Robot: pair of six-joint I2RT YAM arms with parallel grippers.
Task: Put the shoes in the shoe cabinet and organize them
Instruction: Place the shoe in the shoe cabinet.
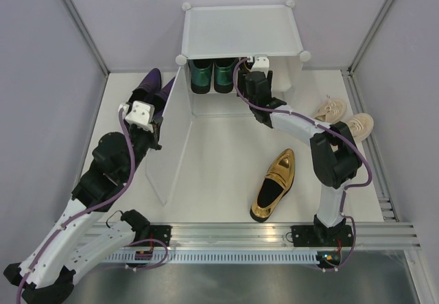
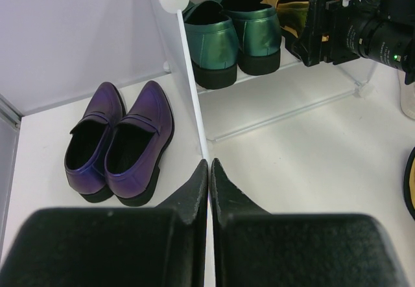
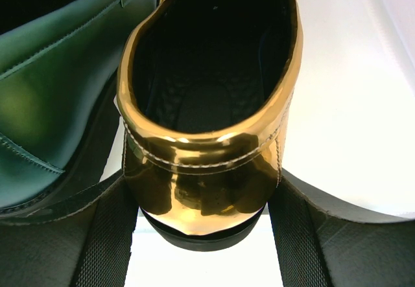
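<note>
The white shoe cabinet [image 1: 240,29] stands at the back, its frosted door panel [image 1: 171,146] swung open to the left. The green loafers [image 1: 212,76] sit side by side on its shelf. My right gripper [image 1: 255,77] reaches into the cabinet. In the right wrist view it [image 3: 204,190] is shut on the heel of a gold loafer [image 3: 207,73], right of a green loafer [image 3: 52,105]. The other gold loafer [image 1: 274,184] lies on the table. My left gripper [image 2: 209,164] is shut on the door's thin top edge [image 2: 194,105]. The purple shoes [image 2: 120,141] stand left of the door.
The beige sneakers [image 1: 343,115] lie at the right, near the table's edge rail. Grey walls close in the left, back and right sides. The open door splits the left part of the table from the middle.
</note>
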